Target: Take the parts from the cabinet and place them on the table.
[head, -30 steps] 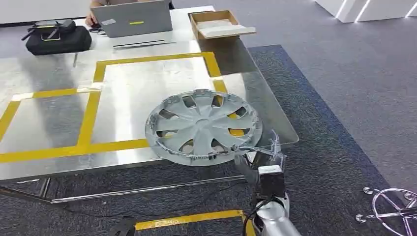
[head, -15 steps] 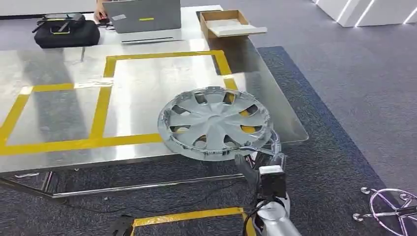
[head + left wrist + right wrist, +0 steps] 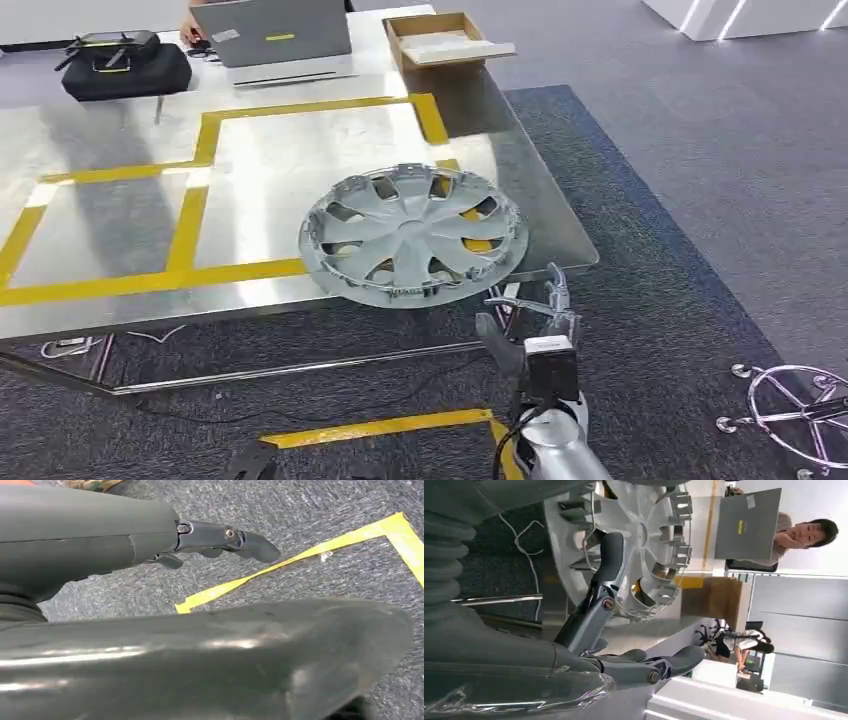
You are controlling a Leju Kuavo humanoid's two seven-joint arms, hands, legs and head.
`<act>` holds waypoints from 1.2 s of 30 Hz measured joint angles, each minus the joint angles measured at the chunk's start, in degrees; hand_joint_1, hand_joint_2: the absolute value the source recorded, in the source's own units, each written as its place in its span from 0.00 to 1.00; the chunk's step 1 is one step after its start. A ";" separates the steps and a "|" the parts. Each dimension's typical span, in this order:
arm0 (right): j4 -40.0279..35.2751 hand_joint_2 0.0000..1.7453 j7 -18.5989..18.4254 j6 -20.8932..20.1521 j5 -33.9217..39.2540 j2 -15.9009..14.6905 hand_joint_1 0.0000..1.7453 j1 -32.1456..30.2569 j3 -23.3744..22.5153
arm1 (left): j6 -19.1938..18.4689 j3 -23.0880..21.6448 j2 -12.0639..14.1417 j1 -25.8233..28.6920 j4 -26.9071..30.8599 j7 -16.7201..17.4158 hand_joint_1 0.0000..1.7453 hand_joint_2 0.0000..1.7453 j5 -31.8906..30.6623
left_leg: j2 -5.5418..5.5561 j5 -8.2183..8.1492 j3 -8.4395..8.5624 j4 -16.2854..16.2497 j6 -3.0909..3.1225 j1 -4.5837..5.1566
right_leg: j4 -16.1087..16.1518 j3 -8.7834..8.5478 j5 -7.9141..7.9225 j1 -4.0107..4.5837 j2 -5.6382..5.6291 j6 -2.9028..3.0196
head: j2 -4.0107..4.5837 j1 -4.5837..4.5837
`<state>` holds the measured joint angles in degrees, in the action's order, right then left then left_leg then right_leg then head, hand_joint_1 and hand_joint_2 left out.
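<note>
Hubcap (image 3: 411,236) lies flat on worktop (image 3: 270,150) near its front right corner. Right hand (image 3: 528,315) just off the edge, fingers spread, empty. Left hand (image 3: 220,537) above the carpet, fingers apart, empty. Cardboard box (image 3: 440,40) at far edge holds pale sheet.

You've got bright, even overhead light, white glare washing across the steel table (image 3: 300,150), and the left wrist view's near hand (image 3: 200,660) blurred soft.

Right hand (image 3: 530,325), fingers (image 3: 610,562) spread
</note>
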<state>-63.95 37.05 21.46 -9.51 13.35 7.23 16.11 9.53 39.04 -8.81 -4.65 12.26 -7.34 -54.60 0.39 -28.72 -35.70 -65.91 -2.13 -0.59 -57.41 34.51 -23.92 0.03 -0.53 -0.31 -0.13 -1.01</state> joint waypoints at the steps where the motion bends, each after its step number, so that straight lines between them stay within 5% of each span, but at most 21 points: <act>1: 0.00 1.00 -0.02 0.00 0.00 0.00 0.00 0.01 0.00 | 0.00 0.00 0.00 -0.06 0.00 0.00 0.00 0.00 0.00 | -0.01 1.79 3.30 5.33 0.23 0.00 | -0.01 0.04 0.17 -0.01 -0.03 -0.25 | 0.00 0.00; 2: 0.00 1.00 -0.02 0.00 0.00 0.00 0.00 0.02 0.00 | 0.02 0.00 0.00 -0.19 0.00 0.00 0.00 0.00 0.02 | -0.02 1.63 5.53 9.17 0.48 0.03 | -0.06 0.14 0.34 0.08 -0.02 -0.57 | 0.00 0.00; 5: -0.04 1.00 -0.13 -0.02 0.04 0.00 0.00 -0.01 -0.02 | 0.00 0.00 -0.09 -0.19 0.00 0.20 0.00 0.00 0.07 | 0.07 1.86 5.22 9.83 1.25 0.35 | -0.03 0.53 0.93 0.27 0.06 -1.54 | 0.00 0.00; 6: -0.04 1.00 -0.13 0.00 0.07 0.00 0.00 -0.09 0.00 | 0.04 0.00 -0.02 -0.04 0.00 0.50 0.00 1.00 0.09 | 0.06 2.19 5.19 9.81 1.69 0.42 | 0.13 0.46 1.31 0.18 0.04 -1.93 | 0.00 0.13; 8: -0.07 1.00 -0.15 -0.02 0.13 0.00 0.00 -0.10 -0.04 | 0.02 0.07 0.02 -0.05 0.00 0.96 0.00 1.00 0.15 | -0.15 2.91 4.93 10.11 2.56 0.02 | -1.88 1.73 -0.86 0.08 0.14 -2.58 | 0.00 0.34; 11: -0.04 1.00 -0.17 -0.02 0.15 -0.02 0.00 -0.11 -0.02 | -0.04 0.07 0.00 -0.01 0.00 1.07 0.00 1.00 0.00 | -0.17 3.43 4.12 10.05 2.89 0.08 | -15.32 7.00 -8.03 -0.09 0.13 -3.22 | 0.00 0.57; 12: -0.04 1.00 -0.17 0.00 0.15 -0.04 0.00 -0.17 -0.04 | -0.04 0.07 0.00 0.03 0.00 1.11 0.00 1.00 0.00 | -0.22 3.62 3.85 10.05 2.91 0.09 | -18.27 8.05 -9.08 -0.09 0.12 -3.28 | 0.00 0.50; 14: -0.04 1.00 -0.17 0.02 0.15 -0.07 0.00 -0.19 -0.04 | -0.02 0.07 0.02 0.01 0.00 1.11 0.00 1.00 -0.02 | -0.21 4.00 3.46 10.03 2.77 0.09 | -15.57 5.77 -7.13 -0.09 0.13 -3.14 | 0.00 0.52; 16: -0.07 1.00 -0.17 0.02 0.11 -0.07 0.00 -0.08 -0.02 | -0.02 0.07 0.00 -0.01 0.00 1.11 0.00 1.00 -0.04 | -0.14 4.18 3.44 10.00 2.49 0.05 | -4.46 -0.98 -2.79 -0.09 0.15 -2.82 | 0.00 0.54; 17: -0.09 1.00 -0.15 0.02 0.11 -0.07 0.00 0.09 -0.02 | -0.04 0.07 0.00 -0.04 0.00 1.11 0.00 1.00 -0.07 | -0.12 4.31 3.41 9.96 2.26 0.08 | -0.25 -3.13 -2.76 -0.11 0.16 -2.69 | 0.00 0.55; 18: -0.11 1.00 -0.15 0.02 0.09 -0.04 0.00 0.21 0.02 | -0.02 0.07 0.02 -0.11 0.00 1.11 0.00 1.00 -0.09 | -0.10 4.46 3.04 9.71 1.94 0.47 | 0.31 -3.72 -2.63 0.03 0.01 -2.16 | 0.00 0.46; 21: -0.15 1.00 -0.17 0.02 0.11 -0.07 0.00 0.11 0.00 | -0.04 0.07 0.00 -0.16 0.00 1.11 0.00 1.00 -0.11 | -0.13 5.24 2.66 9.92 0.89 0.19 | -0.19 -2.92 -2.12 0.41 -0.12 -1.28 | 0.00 0.46; 22: -0.15 1.00 -0.15 0.02 0.09 -0.04 0.00 0.17 0.00 | -0.02 0.07 0.02 -0.18 0.00 1.11 0.00 1.00 -0.11 | -0.11 5.24 2.46 9.86 0.59 0.16 | 0.18 -2.78 -1.63 0.18 -0.03 -0.53 | 0.00 0.46; 24: -0.15 1.00 -0.15 0.02 0.09 -0.04 0.00 0.41 0.04 | -0.02 0.07 0.02 -0.23 0.00 1.11 0.00 1.00 -0.11 | -0.14 1.40 0.97 6.33 -0.03 0.10 | 0.26 -2.14 -1.04 -0.04 0.12 0.28 | 0.00 0.16; 27: -0.15 1.00 -0.15 0.00 0.09 -0.04 0.00 0.32 0.04 | -0.04 0.07 0.02 -0.30 0.00 1.11 0.00 1.00 -0.11 | -0.14 -5.48 -4.31 -6.83 -0.44 0.06 | 0.22 -0.47 0.06 0.03 0.18 0.42 | 0.00 0.04; 28: -0.15 1.00 -0.17 0.00 0.09 -0.06 0.00 0.30 0.04 | -0.04 0.07 0.02 -0.26 0.00 1.11 0.00 1.00 -0.11 | -0.14 -5.60 -4.47 -7.94 -0.39 0.06 | 0.21 0.04 0.46 0.04 0.18 0.40 | 0.00 0.09; 30: -0.15 1.00 -0.17 0.00 0.09 -0.07 0.00 0.32 0.04 | -0.09 0.07 0.02 -0.35 0.00 1.11 0.00 1.00 -0.17 | -0.14 -2.54 -1.01 -2.95 -0.15 0.06 | 0.20 1.04 1.32 0.04 0.10 0.26 | 0.00 0.09; 32: -0.15 1.00 -0.17 -0.02 0.09 -0.07 0.00 0.42 0.04 | -0.09 0.07 0.09 -0.61 0.00 1.11 0.00 1.00 -0.20 | -0.16 1.11 5.67 7.55 0.24 0.05 | 0.10 1.54 2.05 0.02 0.02 -0.22 | 0.00 0.07; 33: -0.17 1.00 -0.15 -0.13 0.09 -0.06 0.00 0.50 0.04 | -0.11 0.07 0.09 -0.87 0.00 1.14 0.00 0.00 -0.20 | -0.14 0.27 6.95 10.46 0.49 0.14 | -0.08 1.94 2.28 0.38 0.04 -0.62 | 0.00 0.04; 36: -0.15 1.00 -0.15 -0.18 0.09 -0.07 0.00 0.70 0.02 | -0.22 0.07 0.00 -0.87 0.00 1.18 0.00 0.00 -0.20 | 0.03 1.18 6.20 10.17 1.49 0.59 | 0.45 2.00 3.17 0.11 0.16 -1.56 | 0.00 0.17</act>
<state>-64.11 36.89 21.29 -9.42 13.29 7.93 16.13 9.31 39.10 -8.81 -5.52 12.26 -6.16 -54.80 0.41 -27.54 -29.51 -55.74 -0.65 0.00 -56.97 36.50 -20.75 0.14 -0.37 -1.88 -0.13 -0.83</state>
